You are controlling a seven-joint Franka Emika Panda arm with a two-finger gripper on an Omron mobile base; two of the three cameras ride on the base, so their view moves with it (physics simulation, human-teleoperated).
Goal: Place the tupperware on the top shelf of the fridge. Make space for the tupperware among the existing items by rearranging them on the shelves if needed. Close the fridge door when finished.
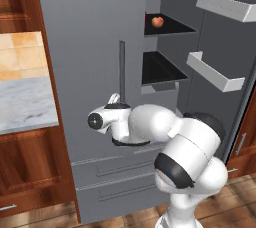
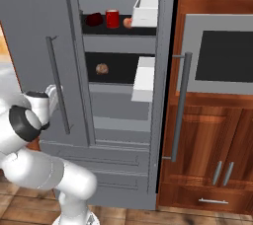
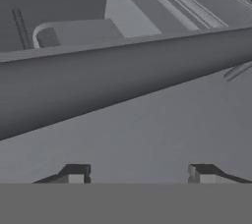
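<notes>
Step in hand, by judgement: getting the fridge fully open, ahead of any rearranging. Right door swung wide, left door shut. Pincer spread, tips apart at 6 o'clock of the hand view, facing the left door handle, which crosses that view from 9 o'clock up toward 2 o'clock. No contact visible between tips and bar; nothing pinched.

Next move, likely: push forward until the bar sits between the tips, squeeze on it, then pull along the door's arc. Needs a square approach, lest the round bar slip off one tip.

Whereabouts of the tupperware: cannot tell.

Count:
- Shelves: two. Top shelf at 1 o'clock of the left base view, lower shelf beneath it.
- On the top shelf: three items, namely a dark red lump, a red can and an apple, side by side from 9 to 3 o'clock.
- On the lower shelf: one brown lump.
- White door bins: two, upper bin and lower bin.
- Bar handles: two, counting the right door handle.
- Drawers: two, upper drawer and lower drawer.
</notes>
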